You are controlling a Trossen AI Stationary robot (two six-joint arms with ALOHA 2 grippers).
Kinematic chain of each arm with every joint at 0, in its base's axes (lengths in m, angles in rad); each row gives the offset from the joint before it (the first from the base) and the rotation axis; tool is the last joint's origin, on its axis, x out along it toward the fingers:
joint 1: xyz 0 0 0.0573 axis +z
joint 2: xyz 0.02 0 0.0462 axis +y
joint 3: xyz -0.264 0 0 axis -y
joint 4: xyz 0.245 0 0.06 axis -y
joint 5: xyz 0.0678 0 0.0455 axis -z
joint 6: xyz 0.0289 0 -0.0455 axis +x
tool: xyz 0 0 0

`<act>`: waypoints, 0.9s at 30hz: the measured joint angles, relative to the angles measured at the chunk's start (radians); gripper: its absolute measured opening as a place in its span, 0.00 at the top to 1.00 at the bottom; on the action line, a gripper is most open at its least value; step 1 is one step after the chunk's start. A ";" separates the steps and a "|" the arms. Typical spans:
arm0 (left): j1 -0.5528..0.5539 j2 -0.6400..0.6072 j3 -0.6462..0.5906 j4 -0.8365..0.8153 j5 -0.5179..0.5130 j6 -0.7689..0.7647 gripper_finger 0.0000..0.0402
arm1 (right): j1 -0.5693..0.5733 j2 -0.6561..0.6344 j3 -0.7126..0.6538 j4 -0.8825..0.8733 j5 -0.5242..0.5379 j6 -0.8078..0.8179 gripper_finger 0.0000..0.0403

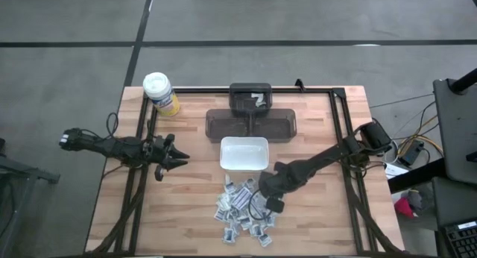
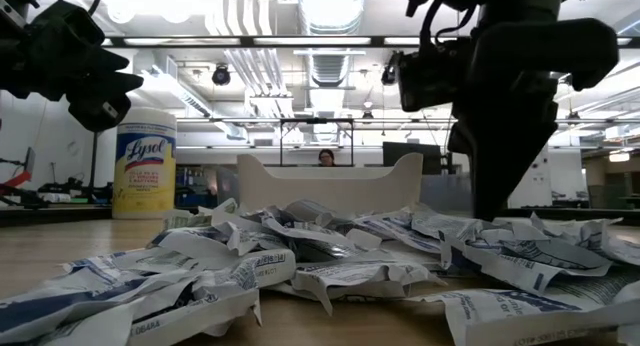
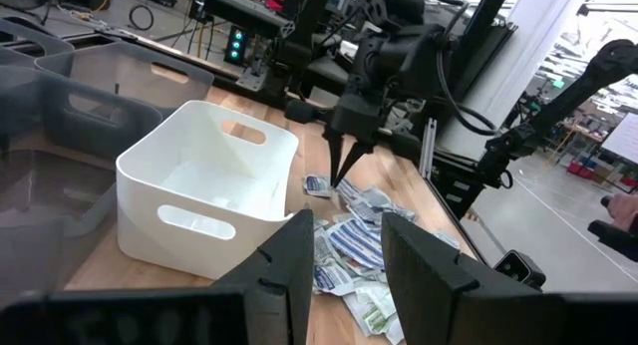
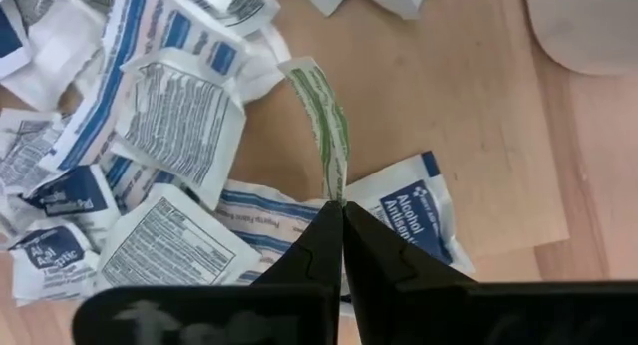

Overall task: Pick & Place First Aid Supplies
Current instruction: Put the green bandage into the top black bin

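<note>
White dish [image 1: 244, 154], Lysol canister [image 1: 160, 92]

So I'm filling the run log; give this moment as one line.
right gripper: shut on green-striped packet, over pile | left gripper: idle, left of white dish

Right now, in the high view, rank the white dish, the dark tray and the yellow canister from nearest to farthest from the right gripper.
From the right gripper, shut on a thin packet over the pile:
1. White dish, just behind it, mid-table.
2. Dark tray, behind the dish toward the far edge.
3. Yellow canister, far-left corner, beyond the waiting left gripper.
</note>
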 joint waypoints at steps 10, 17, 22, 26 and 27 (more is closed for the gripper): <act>0.000 0.000 0.000 0.000 0.000 0.000 0.71 | 0.002 0.002 -0.003 0.010 0.000 0.003 0.98; 0.000 0.000 0.000 0.000 0.000 0.000 0.71 | 0.002 0.002 -0.003 0.013 -0.009 0.005 0.98; 0.000 0.000 0.000 0.000 0.000 0.000 0.71 | 0.002 0.002 -0.008 0.008 -0.052 0.009 0.97; 0.000 0.000 0.000 0.000 0.000 0.000 0.71 | 0.004 0.002 -0.025 0.005 -0.076 0.023 0.92; 0.000 0.000 0.000 0.000 0.000 0.000 0.71 | 0.004 0.003 -0.029 0.004 -0.076 0.027 0.90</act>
